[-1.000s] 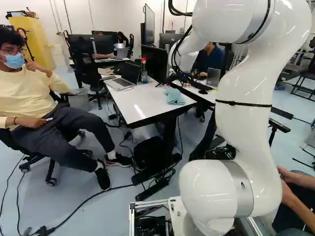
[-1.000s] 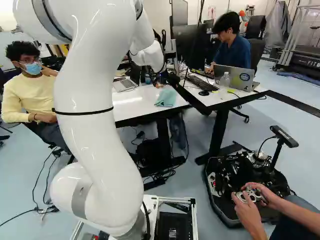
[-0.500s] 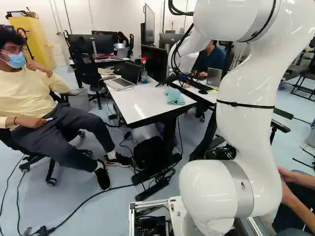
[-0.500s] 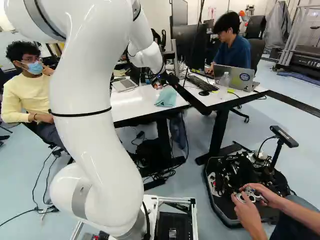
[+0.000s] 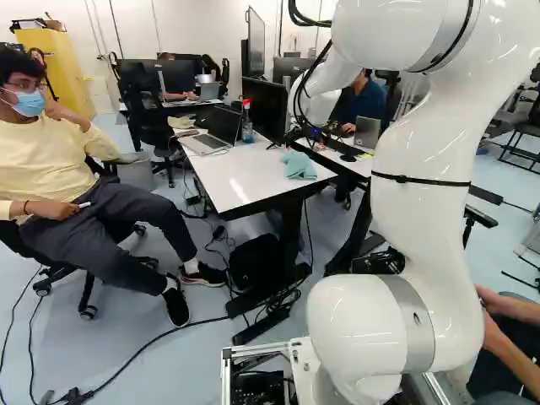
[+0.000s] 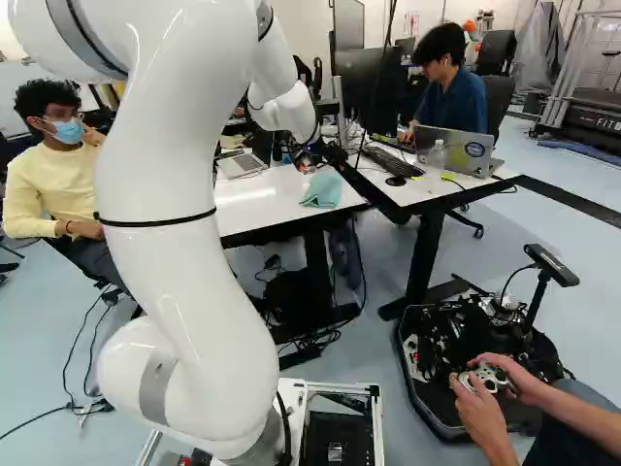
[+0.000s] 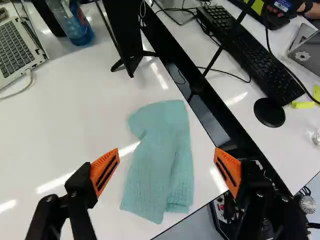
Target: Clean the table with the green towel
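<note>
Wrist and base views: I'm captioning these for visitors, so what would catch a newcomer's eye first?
Probably the tall, glossy white robot arm, towering at the left of the right base view. Then, in the wrist view, the folded pale blue-green towel on the white tabletop, framed by the open orange pads of the black end effector.

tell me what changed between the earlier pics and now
The arm has shifted slightly, its upper part leftward in the right base view; the open gripper has taken hold of nothing. The green towel and white table stayed put.
</note>
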Controlling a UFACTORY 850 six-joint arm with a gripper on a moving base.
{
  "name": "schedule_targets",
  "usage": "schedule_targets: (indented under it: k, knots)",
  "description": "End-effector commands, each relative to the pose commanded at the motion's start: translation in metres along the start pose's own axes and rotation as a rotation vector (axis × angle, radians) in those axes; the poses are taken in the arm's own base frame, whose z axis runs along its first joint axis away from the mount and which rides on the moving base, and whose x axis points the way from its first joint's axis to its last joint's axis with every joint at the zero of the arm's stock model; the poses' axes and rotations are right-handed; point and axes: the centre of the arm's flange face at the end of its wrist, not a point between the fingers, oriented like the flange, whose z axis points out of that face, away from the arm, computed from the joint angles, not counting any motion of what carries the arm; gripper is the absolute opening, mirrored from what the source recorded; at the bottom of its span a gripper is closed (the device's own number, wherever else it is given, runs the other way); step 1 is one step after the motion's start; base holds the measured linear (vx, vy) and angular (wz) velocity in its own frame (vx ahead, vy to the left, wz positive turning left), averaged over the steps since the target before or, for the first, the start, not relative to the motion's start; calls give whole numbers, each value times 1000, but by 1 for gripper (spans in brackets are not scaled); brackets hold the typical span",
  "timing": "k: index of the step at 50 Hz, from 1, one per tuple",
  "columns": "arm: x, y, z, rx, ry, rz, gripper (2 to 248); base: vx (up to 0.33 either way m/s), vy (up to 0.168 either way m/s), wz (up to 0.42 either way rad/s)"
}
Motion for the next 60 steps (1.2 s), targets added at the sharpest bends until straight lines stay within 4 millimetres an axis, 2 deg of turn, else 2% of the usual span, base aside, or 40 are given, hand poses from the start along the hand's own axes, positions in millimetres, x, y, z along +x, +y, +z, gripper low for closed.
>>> schedule_targets:
  k: [31, 60]
  knots:
    - [-10, -3, -4, 4, 20, -2, 247, 0, 0, 0]
    - [-43, -14, -17, 18, 85, -7, 247, 0, 0, 0]
